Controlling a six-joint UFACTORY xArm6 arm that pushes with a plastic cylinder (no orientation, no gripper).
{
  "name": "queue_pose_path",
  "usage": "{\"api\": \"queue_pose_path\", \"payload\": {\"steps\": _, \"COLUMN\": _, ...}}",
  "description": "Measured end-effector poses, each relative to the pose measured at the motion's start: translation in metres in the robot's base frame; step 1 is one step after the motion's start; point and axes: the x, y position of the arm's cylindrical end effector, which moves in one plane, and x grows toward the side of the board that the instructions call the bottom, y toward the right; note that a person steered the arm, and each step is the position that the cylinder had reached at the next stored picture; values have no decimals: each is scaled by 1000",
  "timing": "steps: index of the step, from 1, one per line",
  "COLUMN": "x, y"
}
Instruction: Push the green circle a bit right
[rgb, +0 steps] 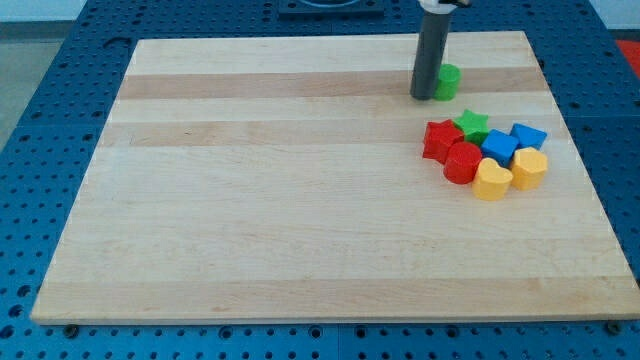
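The green circle (449, 80) sits directly at the view's right of my tip (423, 97), so close that it looks to be touching the rod, which hides its left edge. Both are near the view's top edge of the wooden board (300, 220), toward its right side. I carry no gripper at all, only the straight dark rod, so there is nothing to spread or press together; the rod simply stands upright with its end on the board.

I judge the step in hand to be the push itself: my tip is already on the side of the circle away from where it must go, lined up for a move toward the view's right. Whether the circle has shifted at all I cannot tell from this one moment.

Below and to the right of my tip, apart from the circle, lies a tight cluster. Nearest is the green star (471, 124), with the red star-like block (439, 140) and the red round block (462, 163) just left of and below it. Farther on are two blue blocks (499, 146) and (528, 135), then the yellow heart (491, 181) and a yellow block (529, 168), shape unclear.

The next move calls for a short, straight slide to the view's right, kept level so the circle does not veer down toward the green star, and stopped early, since only a little travel is asked and the board's right edge is not far beyond.
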Motion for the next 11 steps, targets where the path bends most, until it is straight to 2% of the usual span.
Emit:
{"api": "queue_pose_path", "payload": {"steps": 2, "x": 0, "y": 35}}
{"api": "queue_pose_path", "payload": {"steps": 4, "x": -6, "y": 5}}
{"api": "queue_pose_path", "payload": {"steps": 5, "x": -20, "y": 7}}
{"api": "queue_pose_path", "payload": {"steps": 8, "x": -27, "y": 54}}
{"api": "queue_pose_path", "payload": {"steps": 10, "x": -21, "y": 62}}
{"api": "queue_pose_path", "payload": {"steps": 11, "x": -47, "y": 62}}
